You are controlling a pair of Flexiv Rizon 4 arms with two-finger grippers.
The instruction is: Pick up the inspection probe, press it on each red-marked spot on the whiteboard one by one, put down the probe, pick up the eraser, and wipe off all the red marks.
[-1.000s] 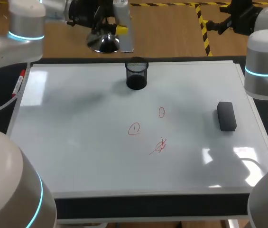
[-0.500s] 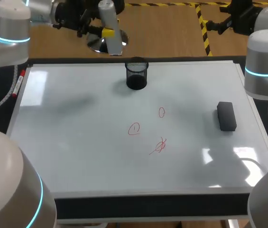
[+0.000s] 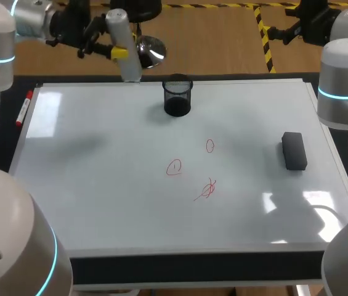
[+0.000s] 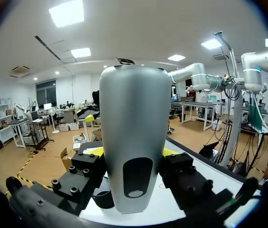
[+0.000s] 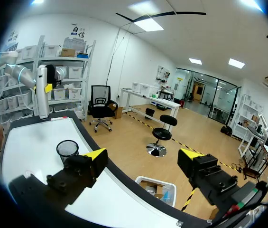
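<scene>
**Desk:** What fills the shot?

**Photographer:** A glossy, flat whiteboard [image 3: 100, 185] covers nearly all of the table [image 3: 198, 269] and catches patches of ceiling light. Two arms with rounded white casings and glowing blue rings come in from the sides.

**Desk:** What is the left arm [image 3: 1, 37] doing?

**Photographer:** Its claw [image 3: 117, 52] is clamped on the inspection probe [image 3: 123, 43], a smooth, matte grey body that is rounded at one end and tapers toward the other. In the left wrist view both yellow-tipped fingers press its flanks from either side, and a dark oval opening shows low on its face. The probe sits tilted near the whiteboard's far edge, to the left of the cup.

**Desk:** And the right arm [image 3: 346, 80]?

**Photographer:** It stands off the board's far right corner. Its claw [image 5: 143, 156] is spread wide, with nothing between the blocky black fingers.

**Desk:** What else is on the board?

**Photographer:** A black wire-mesh cup [image 3: 177, 97], round and upright, stands near the middle of the far edge. A dark grey eraser [image 3: 294, 150], a soft-looking oblong block, lies flat toward the right side, well apart from the cup. A slim marker [image 3: 23, 109] with a red cap lies along the board's left edge.

**Desk:** And the marks?

**Photographer:** Three thin red scrawls sit near the centre, between the cup and the near edge. There is a small oval [image 3: 210, 145], a larger circle [image 3: 174, 167] beside it, and a crossed-through scribble [image 3: 207, 189] nearest the camera. None is smudged.
</scene>
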